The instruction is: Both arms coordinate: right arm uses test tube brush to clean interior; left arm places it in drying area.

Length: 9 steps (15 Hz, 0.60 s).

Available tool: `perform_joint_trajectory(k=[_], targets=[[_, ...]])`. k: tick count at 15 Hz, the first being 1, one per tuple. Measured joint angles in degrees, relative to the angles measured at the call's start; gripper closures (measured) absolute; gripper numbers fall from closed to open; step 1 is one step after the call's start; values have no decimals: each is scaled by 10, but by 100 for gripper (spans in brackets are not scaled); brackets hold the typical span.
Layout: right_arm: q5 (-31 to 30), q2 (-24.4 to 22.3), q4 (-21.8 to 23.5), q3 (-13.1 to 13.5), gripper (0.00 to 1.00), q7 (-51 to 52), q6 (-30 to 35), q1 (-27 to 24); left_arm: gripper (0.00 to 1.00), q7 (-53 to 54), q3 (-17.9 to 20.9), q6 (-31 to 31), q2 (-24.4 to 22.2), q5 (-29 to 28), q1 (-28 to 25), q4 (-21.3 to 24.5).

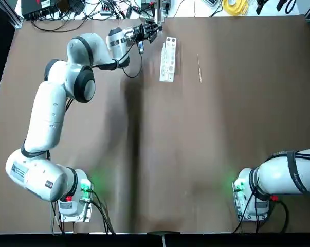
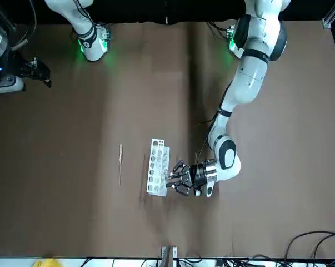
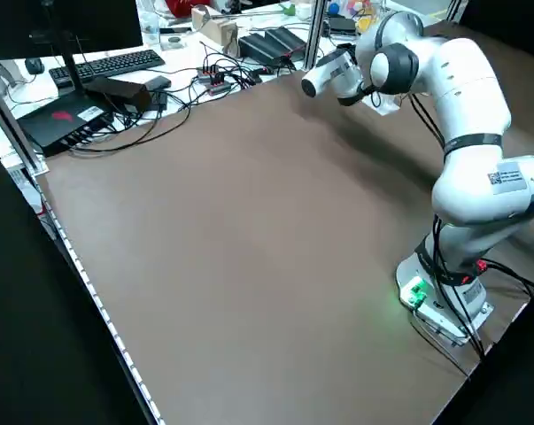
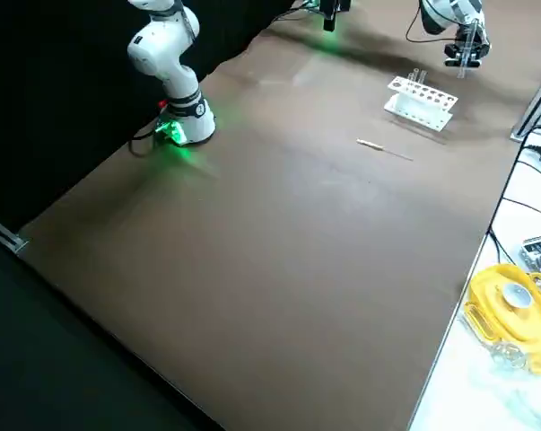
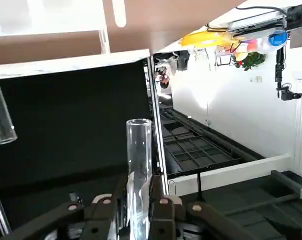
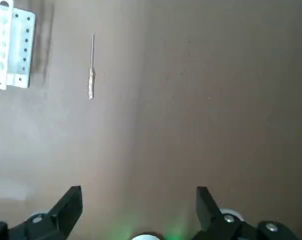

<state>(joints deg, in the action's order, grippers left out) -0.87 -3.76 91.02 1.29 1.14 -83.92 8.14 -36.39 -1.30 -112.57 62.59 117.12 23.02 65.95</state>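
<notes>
Glass tube (image 5: 139,175) upright in left tool (image 5: 133,210)

Two arms stand at the table: the left arm (image 1: 52,110) and the right arm (image 1: 291,172). That makes two grippers, the left gripper (image 2: 177,178) and the right gripper (image 6: 139,202). There is one rack (image 1: 168,59), just beside the left gripper. One brush (image 1: 199,68) lies beyond the rack from that gripper. One glass tube (image 5: 139,172) sits between the left gripper's fingers; a second tube (image 5: 1,117) shows at the edge of the left wrist view.
</notes>
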Motion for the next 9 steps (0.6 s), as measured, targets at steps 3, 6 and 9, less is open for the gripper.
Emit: perform_joint_trajectory(k=[3,6,9], targets=[[0,5,3,0,0,0,2,6,77,6,0,-12,11,3,7,-11],[0,11,3,0,0,0,2,7,77,17,0,-22,17,23,8,-15],[0,13,3,0,0,0,2,7,77,30,0,-23,23,44,9,-19]])
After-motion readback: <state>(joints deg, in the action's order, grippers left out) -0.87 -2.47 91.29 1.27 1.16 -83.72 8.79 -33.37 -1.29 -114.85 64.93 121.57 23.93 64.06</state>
